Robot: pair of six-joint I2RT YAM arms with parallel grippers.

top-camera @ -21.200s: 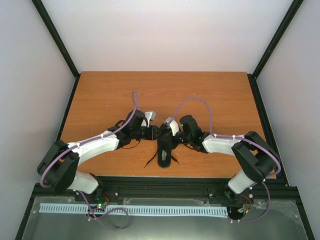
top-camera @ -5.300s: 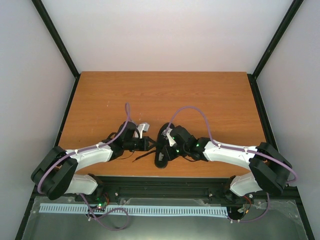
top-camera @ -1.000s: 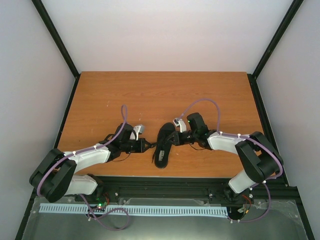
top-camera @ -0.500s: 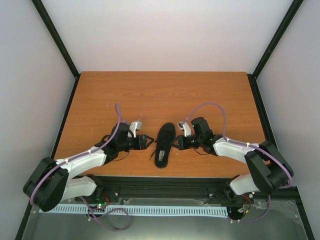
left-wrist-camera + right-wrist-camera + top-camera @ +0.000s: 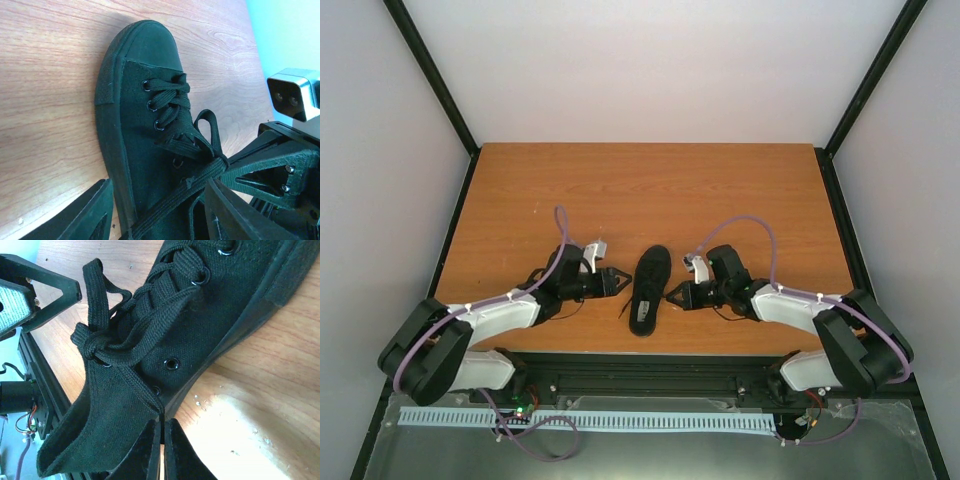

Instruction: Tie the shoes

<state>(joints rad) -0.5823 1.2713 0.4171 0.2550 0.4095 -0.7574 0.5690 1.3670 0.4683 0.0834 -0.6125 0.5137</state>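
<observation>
From above, the black shoe [image 5: 650,289] lies on the wooden surface [image 5: 650,185] near its front edge, between the two arms, toe pointing away from the bases. The left tool [image 5: 617,280] sits just beside the shoe's left flank and the right tool [image 5: 676,297] just beside its right. A thin lace end trails onto the wood at the shoe's left.

In the left wrist view the shoe fills the middle, toe cap up, laces [image 5: 170,107] crossing through the eyelets to a knot with one small loop showing. The left tool's two fingers [image 5: 85,220] stand apart at a middling width – gripping nothing – and a lace strand runs down between them. The right tool's black finger frame shows behind the knot.

In the right wrist view the shoe's side and open collar are close up, the knot and loop at upper left. The right tool's fingers [image 5: 147,450] are pressed together; a lace strand runs down to their tips – whether it is pinched I cannot tell.
</observation>
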